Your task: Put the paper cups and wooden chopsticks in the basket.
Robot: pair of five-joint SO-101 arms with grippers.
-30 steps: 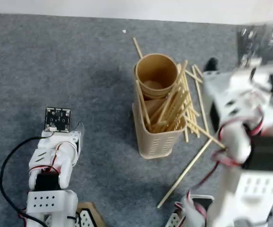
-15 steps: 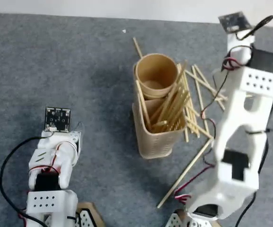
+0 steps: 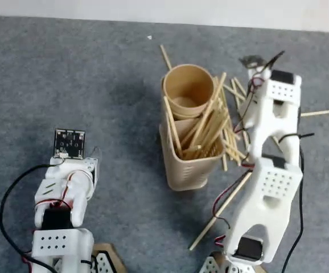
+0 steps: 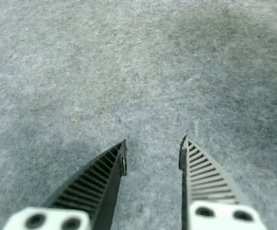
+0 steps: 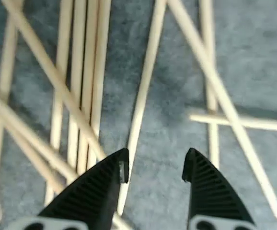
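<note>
A beige basket (image 3: pixel 188 168) stands mid-table with stacked paper cups (image 3: pixel 187 85) and several wooden chopsticks (image 3: pixel 205 128) leaning inside it. More chopsticks (image 3: pixel 237 145) lie loose on the carpet just right of the basket. My right arm (image 3: pixel 270 114) hangs over that pile. In the right wrist view my right gripper (image 5: pixel 156 165) is open just above the loose chopsticks (image 5: pixel 83 76); one stick (image 5: pixel 143 105) runs toward the gap beside one finger, and nothing is held. My left gripper (image 4: pixel 153 151) is open over bare carpet at the near left (image 3: pixel 94 157).
A long chopstick (image 3: pixel 220 211) lies on the carpet in front of the basket, beside the right arm's base. Another (image 3: pixel 321 112) pokes out to the right of the arm, and one (image 3: pixel 165 57) lies behind the basket. Grey carpet (image 3: pixel 68 74) covers the table.
The right arm swung from a raised pose down over the loose chopsticks right of the basket. The left arm has kept still.
</note>
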